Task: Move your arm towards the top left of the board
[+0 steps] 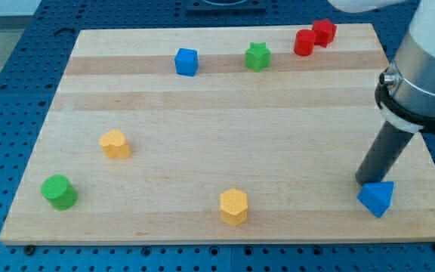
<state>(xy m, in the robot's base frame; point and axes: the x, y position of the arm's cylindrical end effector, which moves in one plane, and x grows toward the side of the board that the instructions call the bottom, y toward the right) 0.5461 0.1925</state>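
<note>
Tip [362, 182] of smooth dark rod touching blue triangular block [376, 199]; no end effector.

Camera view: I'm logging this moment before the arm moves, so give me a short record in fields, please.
tip: view's lower right, just above-left of blue block
top edge: blue cube, green star, two red blocks
left: yellow block, green cylinder
bottom: yellow hexagon
board: wooden

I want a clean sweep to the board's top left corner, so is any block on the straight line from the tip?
Nothing visible blocks it. My tip sits by the blue block; the blue cube lies just above the line.
</note>
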